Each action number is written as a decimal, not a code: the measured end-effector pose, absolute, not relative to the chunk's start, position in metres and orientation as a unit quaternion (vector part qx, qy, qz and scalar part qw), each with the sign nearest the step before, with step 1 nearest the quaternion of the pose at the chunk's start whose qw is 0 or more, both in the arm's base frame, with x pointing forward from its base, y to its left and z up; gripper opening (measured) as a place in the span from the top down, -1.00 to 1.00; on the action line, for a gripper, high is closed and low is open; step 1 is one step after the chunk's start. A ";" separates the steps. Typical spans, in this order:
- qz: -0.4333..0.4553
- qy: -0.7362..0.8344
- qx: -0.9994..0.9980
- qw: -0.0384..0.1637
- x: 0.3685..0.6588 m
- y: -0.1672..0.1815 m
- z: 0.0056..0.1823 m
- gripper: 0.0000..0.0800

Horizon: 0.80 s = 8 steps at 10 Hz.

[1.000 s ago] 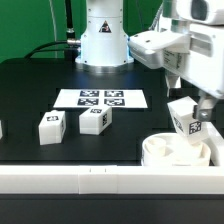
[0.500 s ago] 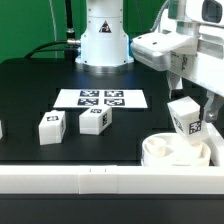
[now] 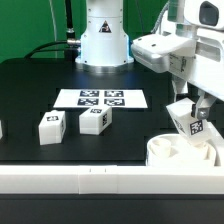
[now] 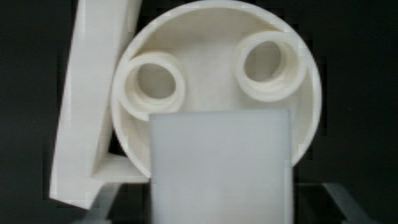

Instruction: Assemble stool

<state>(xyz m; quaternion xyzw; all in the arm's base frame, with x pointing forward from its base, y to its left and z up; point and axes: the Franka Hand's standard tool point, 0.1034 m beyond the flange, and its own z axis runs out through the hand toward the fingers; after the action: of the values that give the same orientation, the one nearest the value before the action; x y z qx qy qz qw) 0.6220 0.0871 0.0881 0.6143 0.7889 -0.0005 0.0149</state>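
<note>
The hand (image 3: 191, 106) hangs over the tabletop's (image 3: 30, 85) front corner on the exterior view's right. Its two fingers stand partly closed, one on either side of a white leg (image 3: 186, 118). They press on that leg and hold it. The leg is clearly tilted between them, its black-and-white tag facing the exterior camera, with its lower end just above or on the seat (image 3: 168, 152); contact cannot be made out. The seat, a thick round white disc, lies flat at the front edge against the long white rail (image 3: 90, 172). In the wrist view the seat (image 4: 214, 35) shows two round sockets (image 4: 157, 82) in its upper face, the leg (image 4: 214, 165) covers part of the disc, and the rail (image 4: 89, 100) runs just beside its rim. Two loose legs (image 3: 51, 128) (image 3: 94, 120) stand apart from each other near the middle of the tabletop. Just behind them, toward the back edge, lies the marker board (image 3: 103, 99).
</note>
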 end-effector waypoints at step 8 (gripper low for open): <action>0.008 0.585 0.811 0.014 0.621 0.111 0.088 0.13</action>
<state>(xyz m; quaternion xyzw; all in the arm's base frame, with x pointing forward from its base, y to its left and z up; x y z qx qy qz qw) 0.6206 0.1112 0.0884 0.8105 0.5855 0.0076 0.0142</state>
